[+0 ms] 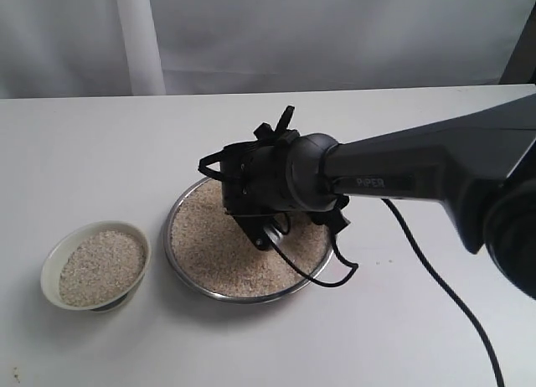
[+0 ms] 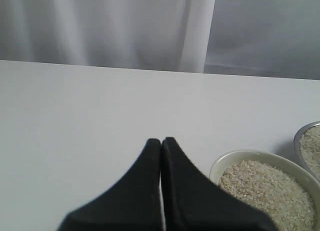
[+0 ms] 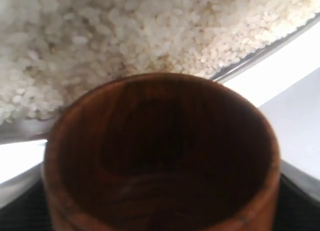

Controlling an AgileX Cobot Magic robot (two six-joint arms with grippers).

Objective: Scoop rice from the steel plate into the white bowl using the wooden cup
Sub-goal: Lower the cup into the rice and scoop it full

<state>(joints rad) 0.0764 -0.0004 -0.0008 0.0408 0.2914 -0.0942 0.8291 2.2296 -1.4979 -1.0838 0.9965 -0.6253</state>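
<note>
My right gripper (image 1: pixel 260 233) hangs over the steel plate (image 1: pixel 177 270) and is shut on the wooden cup (image 3: pixel 160 156), which the wrist hides in the exterior view. The cup's dark inside shows no grains, and its mouth faces the rice (image 3: pixel 125 36) lying just beyond its rim. Rice (image 1: pixel 209 249) covers the plate, whose shiny edge (image 3: pixel 265 51) runs past the cup. The white bowl (image 1: pixel 52 265) stands left of the plate with rice (image 1: pixel 100 268) in it. My left gripper (image 2: pixel 161 141) is shut and empty, beside the bowl (image 2: pixel 220 163); the exterior view does not show it.
The white table (image 1: pixel 402 337) carries only the bowl and plate. A black cable (image 1: pixel 444 286) trails from the right arm across the table's right side. A white curtain (image 1: pixel 335 35) hangs behind the far edge. The plate's rim (image 2: pixel 299 141) shows right of the bowl.
</note>
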